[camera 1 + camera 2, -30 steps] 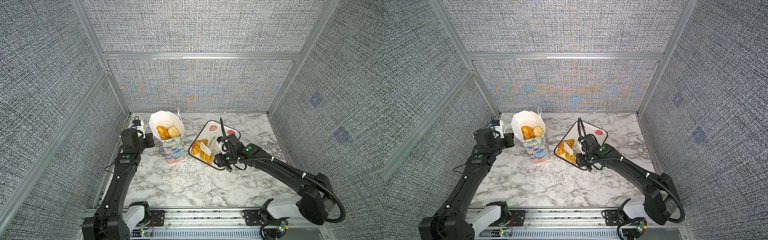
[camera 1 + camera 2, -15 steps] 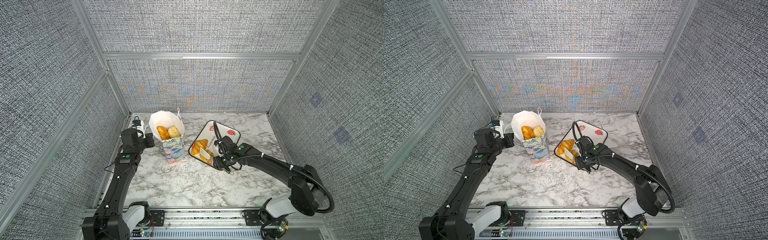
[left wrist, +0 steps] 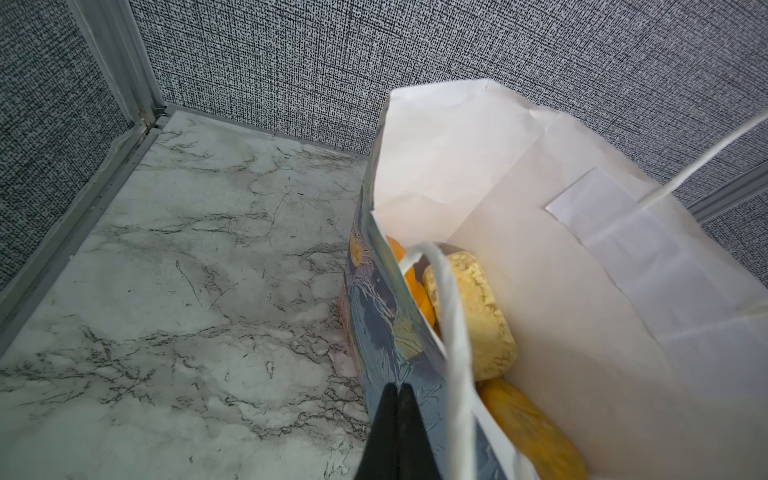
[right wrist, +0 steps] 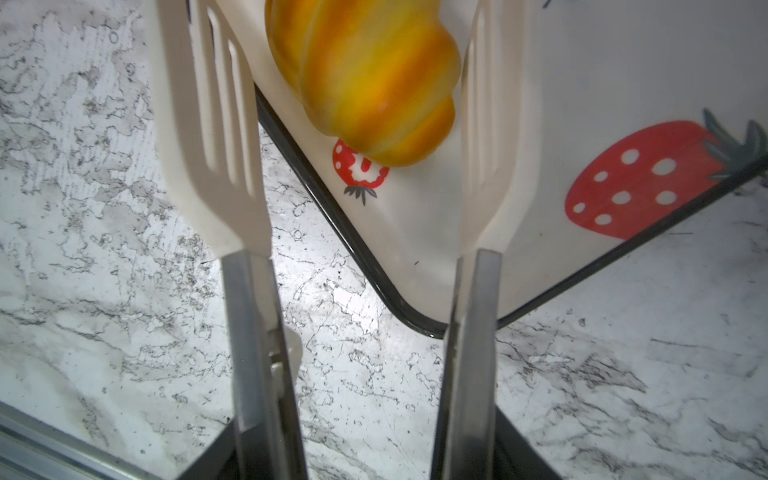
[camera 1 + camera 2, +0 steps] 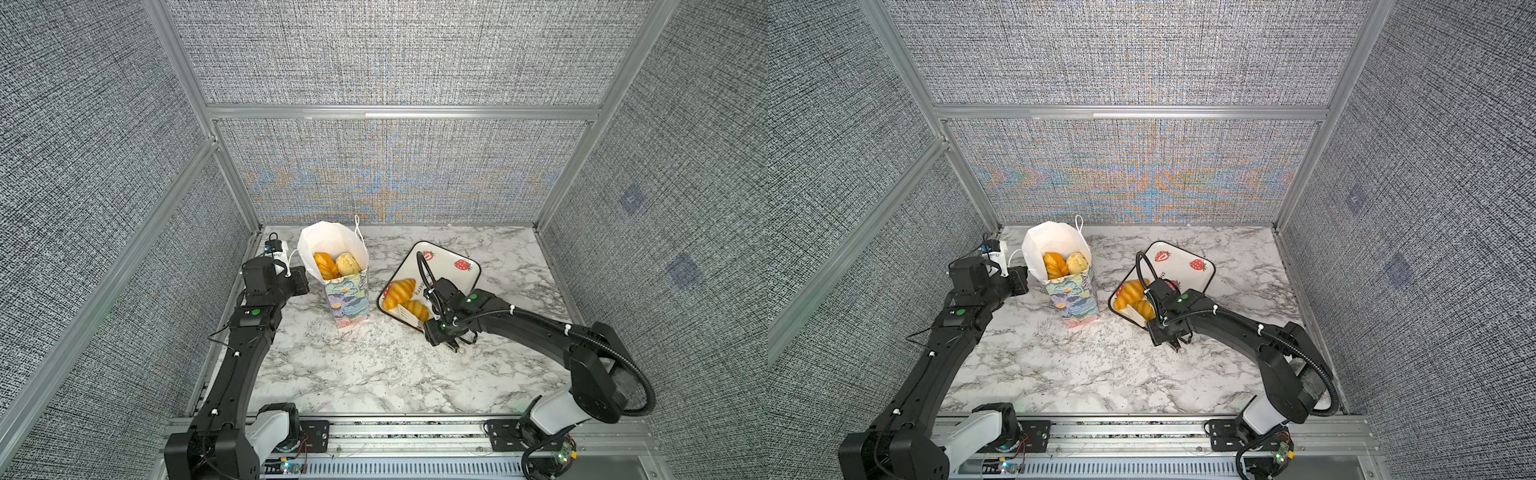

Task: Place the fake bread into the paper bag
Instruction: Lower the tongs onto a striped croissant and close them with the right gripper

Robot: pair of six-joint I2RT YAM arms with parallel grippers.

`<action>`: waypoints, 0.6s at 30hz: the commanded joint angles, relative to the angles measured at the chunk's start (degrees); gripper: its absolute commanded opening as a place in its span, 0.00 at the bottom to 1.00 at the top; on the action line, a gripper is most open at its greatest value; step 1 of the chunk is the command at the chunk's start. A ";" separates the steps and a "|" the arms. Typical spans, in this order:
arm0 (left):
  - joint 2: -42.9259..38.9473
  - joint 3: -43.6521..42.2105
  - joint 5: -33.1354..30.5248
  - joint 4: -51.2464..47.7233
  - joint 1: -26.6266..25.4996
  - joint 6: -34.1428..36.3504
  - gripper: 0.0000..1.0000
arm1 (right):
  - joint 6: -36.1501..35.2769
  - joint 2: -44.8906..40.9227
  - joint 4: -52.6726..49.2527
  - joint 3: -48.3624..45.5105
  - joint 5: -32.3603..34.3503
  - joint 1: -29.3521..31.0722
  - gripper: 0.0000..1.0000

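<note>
The paper bag (image 5: 347, 297) (image 5: 1073, 297) stands upright at the back left, white inside and floral outside. It holds fake bread: an orange piece (image 5: 325, 266) and a pale bun (image 5: 348, 264) (image 3: 469, 316). My left gripper (image 3: 397, 392) (image 5: 300, 280) is shut, its tips against the bag's printed wall (image 3: 386, 324) beside the cord handle (image 3: 455, 332). Two croissants (image 5: 400, 289) (image 5: 415, 309) lie on the strawberry tray (image 5: 455, 266). My right gripper (image 4: 374, 449) (image 5: 434, 328) holds white slotted tongs (image 4: 208, 145), its fingers wide apart. The tongs' blades stand apart on either side of the near croissant (image 4: 361, 83).
The tray (image 4: 540, 208) sits at an angle, its black-rimmed near corner pointing at my right wrist. Marble tabletop (image 5: 374, 374) stretches toward the front rail. Grey fabric walls and aluminium posts close the back and both sides. The bag's far cord handle (image 5: 358, 226) sticks up.
My right arm has swung left along the tray to its near corner, bringing the tongs' blades around the near croissant, and the blades have spread slightly. The left arm and the bag have stayed put.
</note>
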 commanded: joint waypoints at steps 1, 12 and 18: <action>-0.06 -0.15 0.74 0.60 0.12 0.40 0.00 | 0.46 0.36 -0.57 0.26 1.50 0.26 0.61; -0.09 -0.17 0.68 0.49 0.16 0.52 0.00 | -0.13 2.44 -0.92 1.52 2.30 0.35 0.61; -0.04 -0.18 0.64 0.51 0.11 0.51 0.00 | -0.22 3.01 -1.15 1.61 2.99 0.56 0.56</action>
